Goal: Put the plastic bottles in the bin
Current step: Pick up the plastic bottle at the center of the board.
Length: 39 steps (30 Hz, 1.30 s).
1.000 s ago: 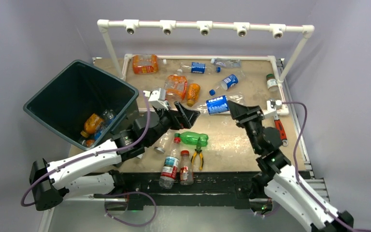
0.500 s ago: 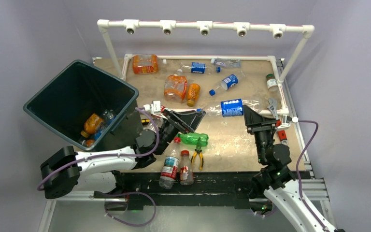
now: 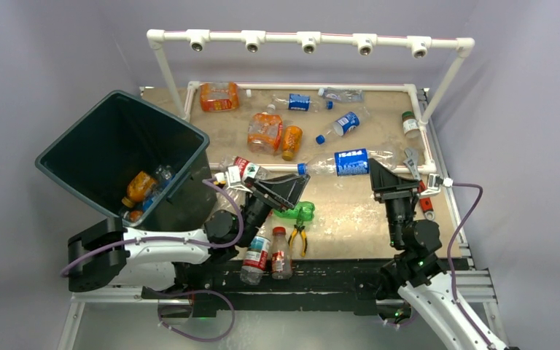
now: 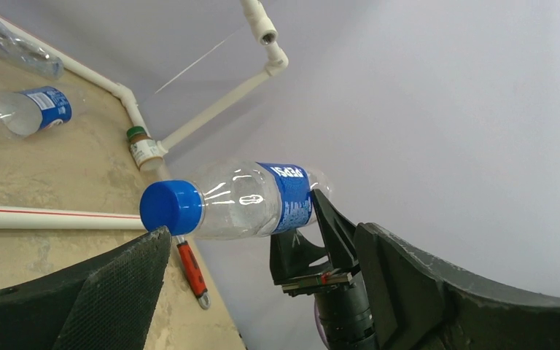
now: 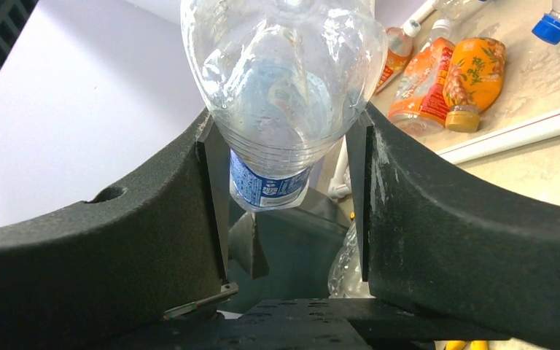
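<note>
From above, the right hand pinches a clear blue-labelled bottle over the counter's right half. The left hand gapes empty by the bottle's cap near the counter's middle.

Left wrist: fingers spread wide, the bottle's cap between them.

Right wrist: both pads press the bottle's base.

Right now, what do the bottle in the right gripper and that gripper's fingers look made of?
Bottle: thin clear plastic, glossy; see-through, with highlights and a moulded ribbed base. Right gripper fingers: matte black, grainy surface, probably printed plastic.
</note>
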Motion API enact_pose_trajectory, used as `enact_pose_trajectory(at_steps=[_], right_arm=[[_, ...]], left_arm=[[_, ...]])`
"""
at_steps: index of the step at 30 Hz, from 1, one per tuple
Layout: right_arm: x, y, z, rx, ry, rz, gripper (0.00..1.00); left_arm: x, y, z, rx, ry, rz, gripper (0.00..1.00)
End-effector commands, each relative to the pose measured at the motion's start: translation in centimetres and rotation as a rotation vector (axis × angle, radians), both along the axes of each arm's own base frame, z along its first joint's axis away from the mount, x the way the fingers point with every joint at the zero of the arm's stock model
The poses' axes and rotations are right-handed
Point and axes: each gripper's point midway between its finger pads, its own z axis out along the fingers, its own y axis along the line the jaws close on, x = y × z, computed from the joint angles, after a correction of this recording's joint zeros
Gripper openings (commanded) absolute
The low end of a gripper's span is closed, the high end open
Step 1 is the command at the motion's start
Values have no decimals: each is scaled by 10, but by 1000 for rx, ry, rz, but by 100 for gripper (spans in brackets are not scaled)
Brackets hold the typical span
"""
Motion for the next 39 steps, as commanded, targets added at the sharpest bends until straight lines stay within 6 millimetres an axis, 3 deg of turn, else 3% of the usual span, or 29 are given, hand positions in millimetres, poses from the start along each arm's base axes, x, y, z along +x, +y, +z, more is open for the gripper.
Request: enact_pose_trajectory(at_steps=[1,8,15,22,29,39], right_arm=[[-10,-8,33,7,-89,-23,35],[-16,-12,46,0,-117,-37,35],[-23,0,60,99,-177,67,34],[-27,8,64,130,-191,123,34],[-28,10,60,148,-187,143,34],[-28,17,53,139,-185,174,34]], left_arm=[[1,24,21,-67,-31,88,98],[-2,33,26,-72,-40,99,99],[-4,10,24,-72,-38,37,94],[-11,-3,40,-144,-93,-21,79],[-17,4,60,-250,-150,-34,61],[-18,3,68,-300,-176,-34,35]])
